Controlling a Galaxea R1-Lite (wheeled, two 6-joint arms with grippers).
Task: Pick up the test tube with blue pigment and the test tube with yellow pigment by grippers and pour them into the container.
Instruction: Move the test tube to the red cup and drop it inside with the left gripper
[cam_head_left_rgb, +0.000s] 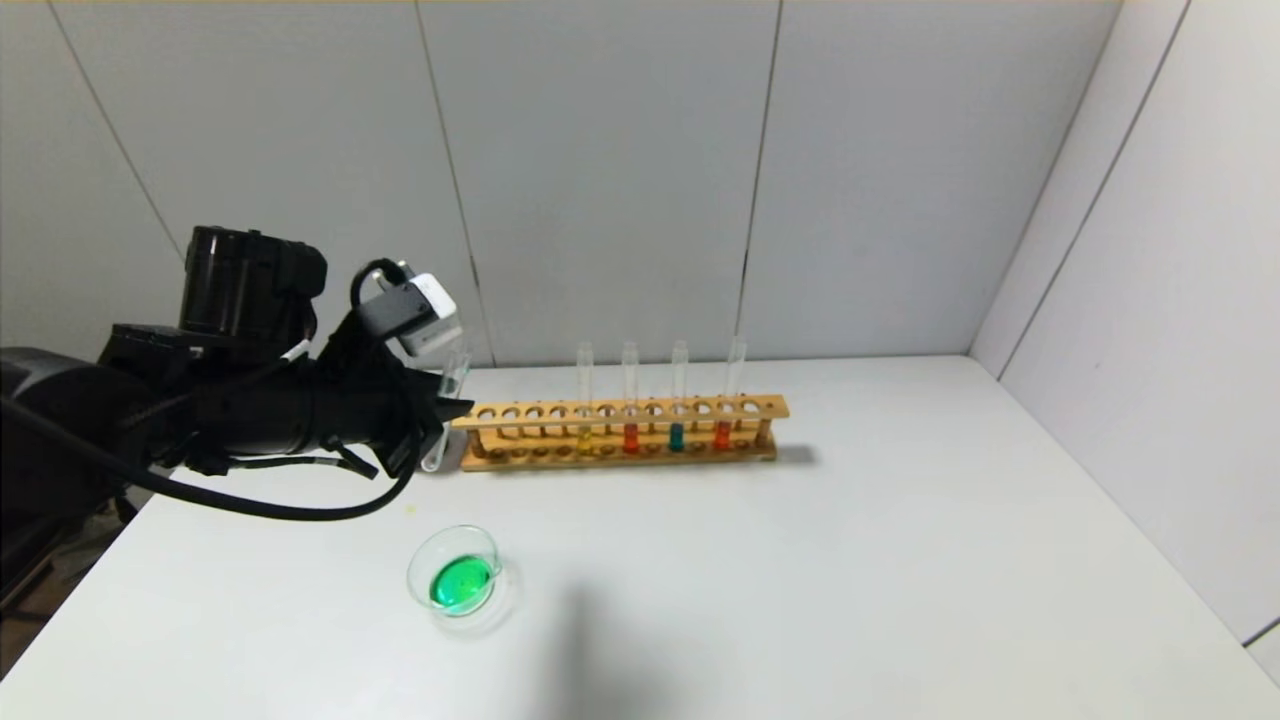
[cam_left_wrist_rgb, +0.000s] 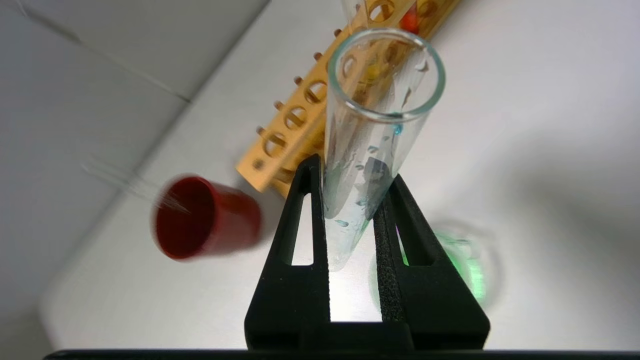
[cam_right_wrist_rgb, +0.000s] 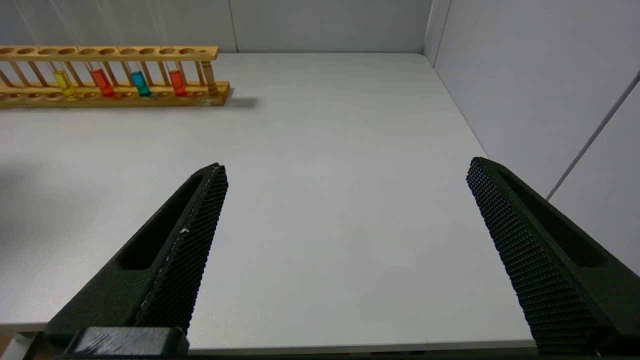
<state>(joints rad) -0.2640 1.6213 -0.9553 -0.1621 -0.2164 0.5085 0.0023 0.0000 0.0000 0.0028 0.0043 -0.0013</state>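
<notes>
1. Head view. Left gripper (cam_head_left_rgb: 432, 425) hangs above the white table (cam_head_left_rgb: 900, 560) at the left end of the wooden rack (cam_head_left_rgb: 620, 432), clenched on an empty test tube (cam_head_left_rgb: 447, 405) held near upright. Container (cam_head_left_rgb: 455, 573), a shallow clear dish, sits on the table nearer the robot than the gripper and holds green liquid, so by my reading both pigments are already in. Rack carries four tubes: a yellowish one (cam_head_left_rgb: 585, 412), two orange-red (cam_head_left_rgb: 630, 405) (cam_head_left_rgb: 726, 400), and a teal-blue one (cam_head_left_rgb: 678, 405) between the reds.

2. Left wrist view. The two black fingers (cam_left_wrist_rgb: 300, 235) pinch the empty tube (cam_left_wrist_rgb: 372, 150) at its lower half, mouth toward the camera. Walls carry droplets with a faint blue tint; no pooled liquid. A dark red cup (cam_left_wrist_rgb: 205, 217) stands beside the rack end (cam_left_wrist_rgb: 300, 125); the green dish (cam_left_wrist_rgb: 460, 270) shows past the fingers.

3. Right wrist view. Right gripper (cam_right_wrist_rgb: 345, 210) is released, jaws spread wide, parked over bare table well apart from the rack (cam_right_wrist_rgb: 115, 75). The tubes' liquids show as yellow (cam_right_wrist_rgb: 64, 82), red, teal (cam_right_wrist_rgb: 140, 82), red.

4. Handling, as judged. Tube is thin glass: light, stiff, brittle, and slick where wet. Mid-to-lower wall is the sound hold; the textured pads help. Squeeze moderately, keep it upright, and line it up squarely with the red cup's mouth.
</notes>
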